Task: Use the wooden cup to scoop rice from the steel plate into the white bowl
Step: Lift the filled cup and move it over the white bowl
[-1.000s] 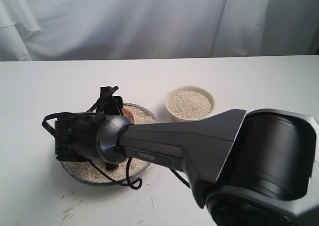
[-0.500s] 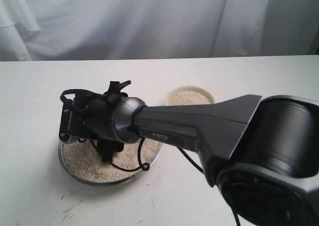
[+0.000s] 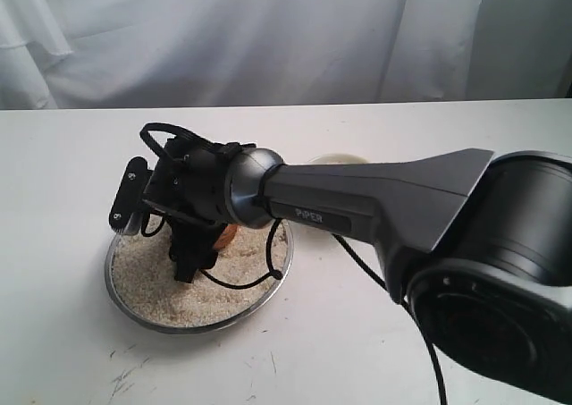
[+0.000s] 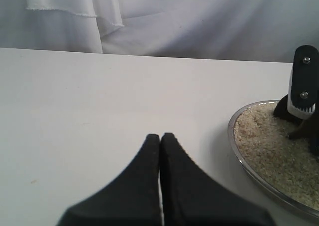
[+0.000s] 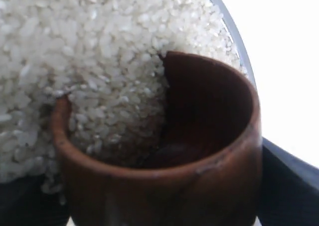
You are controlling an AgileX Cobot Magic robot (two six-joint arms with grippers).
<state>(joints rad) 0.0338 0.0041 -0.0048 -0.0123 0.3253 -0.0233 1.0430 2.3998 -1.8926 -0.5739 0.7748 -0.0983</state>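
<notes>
Big steel plate [image 3: 198, 328] on the table [image 4: 75, 96], full of rice [image 3: 147, 280]. Right gripper [image 3: 204, 244] is clamped on the wooden cup [image 5: 164, 186], which is tipped into the rice and partly filled. White bowl [image 3: 335, 158] peeks out behind the arm. Left gripper [image 4: 160, 141] is pinched closed with nothing in it.

A robot test lab, it seems: plain white flat table [image 3: 71, 155], white draped cloth curtain [image 3: 268, 38] at twelve o'clock.

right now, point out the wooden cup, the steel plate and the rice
wooden cup [image 5: 204, 131] right wrist view, dark inner wall
steel plate [image 3: 192, 328] exterior view, front rim
rice [image 3: 147, 284] exterior view, loose grains in the plate
</notes>
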